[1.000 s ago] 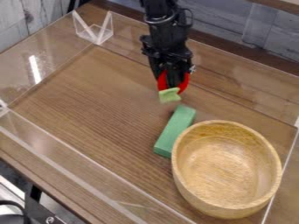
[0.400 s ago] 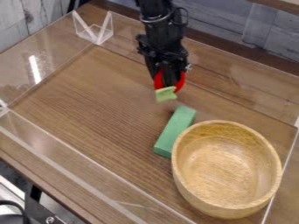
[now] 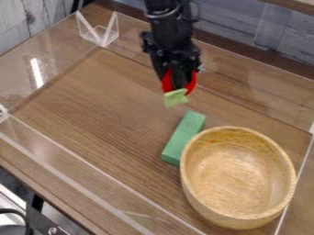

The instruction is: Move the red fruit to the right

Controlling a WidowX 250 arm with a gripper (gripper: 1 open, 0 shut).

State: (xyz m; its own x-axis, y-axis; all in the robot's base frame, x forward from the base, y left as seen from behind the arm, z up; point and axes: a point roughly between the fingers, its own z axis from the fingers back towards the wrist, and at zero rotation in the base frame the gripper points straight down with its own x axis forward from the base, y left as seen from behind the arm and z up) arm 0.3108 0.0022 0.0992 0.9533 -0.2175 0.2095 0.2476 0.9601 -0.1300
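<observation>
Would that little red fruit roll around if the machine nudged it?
The red fruit may wobble or roll, given its rounded sides. It is probably light, being much smaller than the bowl. Its shiny skin could be slightly slippery.

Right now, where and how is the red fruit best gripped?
Probably around its red body, coming from above: the strawberry-like red fruit is rounded there, while its pale green leafy cap points down toward the green block. The black gripper already sits over that red end.

The black gripper (image 3: 175,73) holds the red fruit (image 3: 181,83); the green block (image 3: 183,137) is beside the big wooden bowl (image 3: 238,178).
</observation>
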